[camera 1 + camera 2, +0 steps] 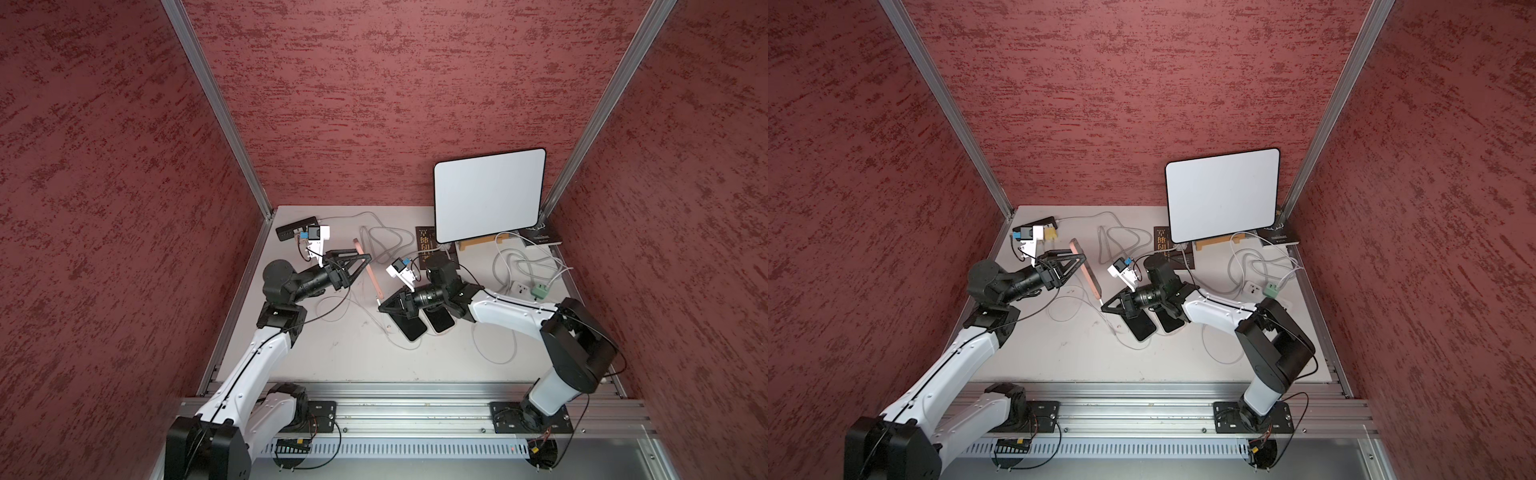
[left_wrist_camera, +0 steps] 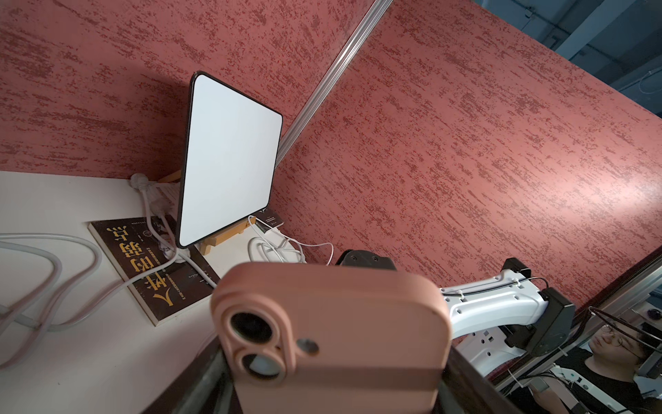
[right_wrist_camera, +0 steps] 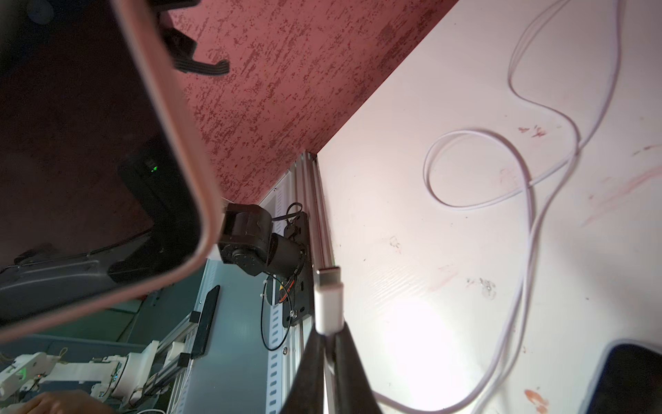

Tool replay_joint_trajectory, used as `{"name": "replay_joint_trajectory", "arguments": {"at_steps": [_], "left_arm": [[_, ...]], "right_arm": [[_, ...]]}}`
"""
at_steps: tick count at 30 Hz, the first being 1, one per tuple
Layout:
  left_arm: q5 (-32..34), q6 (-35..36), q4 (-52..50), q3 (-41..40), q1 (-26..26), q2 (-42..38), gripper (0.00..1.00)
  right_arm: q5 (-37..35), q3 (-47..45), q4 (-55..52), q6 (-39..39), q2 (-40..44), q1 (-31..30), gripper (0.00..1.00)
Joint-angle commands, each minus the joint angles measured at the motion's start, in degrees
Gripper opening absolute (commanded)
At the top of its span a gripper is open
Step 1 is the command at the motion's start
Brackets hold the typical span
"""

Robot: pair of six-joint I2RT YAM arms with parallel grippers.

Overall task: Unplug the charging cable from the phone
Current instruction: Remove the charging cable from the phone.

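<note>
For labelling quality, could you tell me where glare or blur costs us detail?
Right wrist view: bright glare washes out the table beside the cable plug, and the pink phone has a soft edge. Left wrist view: the pink phone is soft, the book legible. In both top views the white panel shows no detail.

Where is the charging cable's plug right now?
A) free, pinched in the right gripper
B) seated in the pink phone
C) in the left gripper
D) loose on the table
A: the right gripper pinches the plug, its bare metal tip clear of the pink phone.
</note>
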State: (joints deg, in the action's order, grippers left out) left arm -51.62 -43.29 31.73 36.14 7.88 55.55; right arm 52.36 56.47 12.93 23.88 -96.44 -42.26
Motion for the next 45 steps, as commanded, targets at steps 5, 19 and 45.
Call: {"name": "replay_joint_trajectory", "arguments": {"at_steps": [5,19,45], "left_arm": [[-0.2,-1.0,3.9,1.1,-0.1,-1.4,0.15],[-0.5,-0.9,3.8,1.2,0.2,-1.2,0.15],[-3.4,-1.6,6.7,0.8,0.9,-0.2,0.17]], "right_arm": [[-6.3,5.5,-3.7,3.1,-5.4,-2.8,0.0],[-9.6,9.4,-10.7,0.6,-5.3,-3.3,0.46],[4.0,3.9,-22.0,-16.5,8.6,0.0,0.99]]}}
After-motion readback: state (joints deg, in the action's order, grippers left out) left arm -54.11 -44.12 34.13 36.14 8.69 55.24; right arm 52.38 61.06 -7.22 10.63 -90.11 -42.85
